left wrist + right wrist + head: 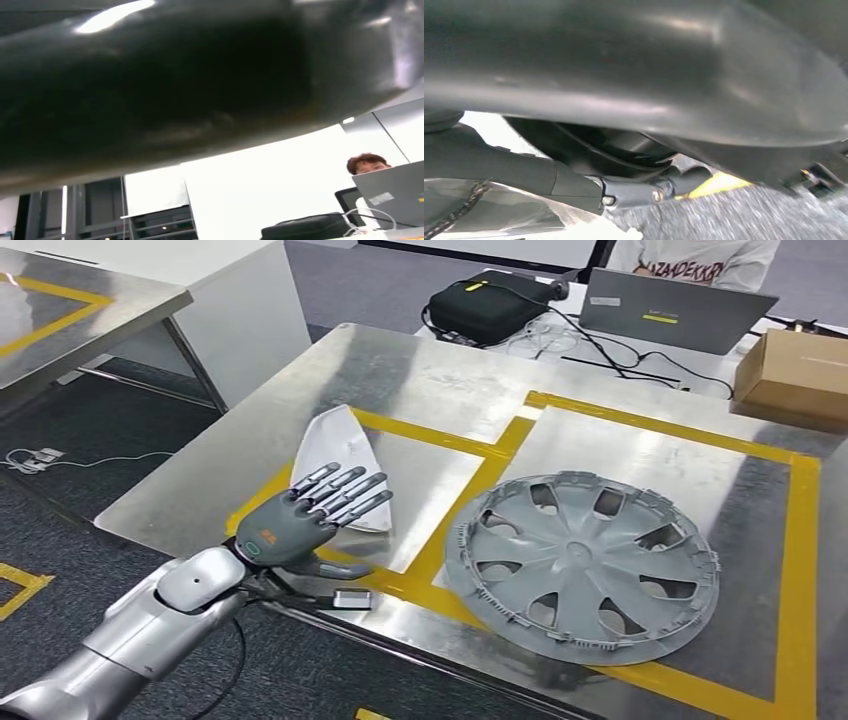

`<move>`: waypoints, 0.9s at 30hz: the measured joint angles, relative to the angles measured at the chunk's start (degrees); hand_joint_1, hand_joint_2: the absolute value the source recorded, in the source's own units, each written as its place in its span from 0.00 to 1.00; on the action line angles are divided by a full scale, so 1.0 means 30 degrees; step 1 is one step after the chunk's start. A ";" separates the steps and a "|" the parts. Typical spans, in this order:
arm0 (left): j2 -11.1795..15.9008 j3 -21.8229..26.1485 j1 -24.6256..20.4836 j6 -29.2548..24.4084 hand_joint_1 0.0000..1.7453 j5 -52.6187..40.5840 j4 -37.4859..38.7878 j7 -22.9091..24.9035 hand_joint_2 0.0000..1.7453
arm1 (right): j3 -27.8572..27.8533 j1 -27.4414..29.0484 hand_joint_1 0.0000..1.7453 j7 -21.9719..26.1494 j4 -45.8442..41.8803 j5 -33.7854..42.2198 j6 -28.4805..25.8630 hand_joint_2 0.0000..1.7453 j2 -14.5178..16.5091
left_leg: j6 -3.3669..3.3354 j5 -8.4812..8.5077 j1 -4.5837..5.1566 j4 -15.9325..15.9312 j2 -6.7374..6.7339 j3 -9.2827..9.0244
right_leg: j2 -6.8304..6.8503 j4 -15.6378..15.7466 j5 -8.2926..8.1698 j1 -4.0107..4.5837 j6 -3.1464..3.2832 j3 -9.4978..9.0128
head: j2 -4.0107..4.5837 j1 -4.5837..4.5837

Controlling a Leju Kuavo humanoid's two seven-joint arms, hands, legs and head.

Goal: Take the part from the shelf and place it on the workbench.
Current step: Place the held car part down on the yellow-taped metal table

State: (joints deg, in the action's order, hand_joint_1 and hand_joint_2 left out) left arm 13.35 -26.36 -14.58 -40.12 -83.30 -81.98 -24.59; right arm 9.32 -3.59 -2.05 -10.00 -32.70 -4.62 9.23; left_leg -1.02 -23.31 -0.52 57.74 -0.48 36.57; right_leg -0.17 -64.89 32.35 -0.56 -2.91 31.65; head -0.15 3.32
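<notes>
Our left hand (305,515) sits at the lower left of the head view, fingers spread wide and straight, holding nothing; its fingertips hover over the white triangular part (340,455), which lies flat on the table (420,370) inside a yellow-taped square. We cannot tell whether the fingers touch it. Right of centre, a grey wheel cover (583,565) lies face down in the neighbouring taped square, well apart from the hand. Along the top of the frame we see a black bag (480,308), a grey laptop (675,310) with a person (700,260) behind it, and a cardboard box (795,370) at the upper right. Our right hand (634,192) shows dimly in the right wrist view; we cannot tell its state.
</notes>
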 joint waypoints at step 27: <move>-0.0874 0.0146 -0.0116 0.0003 0.00 0.0179 -0.0248 -0.0415 0.00 | -0.0166 -0.0023 0.00 -0.0317 0.0004 -0.0293 -0.0073 0.00 -0.0128 | -0.0290 -0.0646 0.0022 -0.0451 -0.0084 -0.1031 | 0.0067 -0.2564 0.1338 0.0122 0.0016 0.2355 | 0.0000 -0.0046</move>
State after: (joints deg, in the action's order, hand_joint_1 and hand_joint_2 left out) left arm 10.73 -25.92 -14.93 -40.11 -82.77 -82.72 -25.84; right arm 8.82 -3.66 -3.01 -9.99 -33.58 -4.84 8.85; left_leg -1.89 -25.25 -0.46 56.39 -0.73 33.47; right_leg 0.03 -72.58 36.37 -0.19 -2.86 38.72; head -0.15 3.18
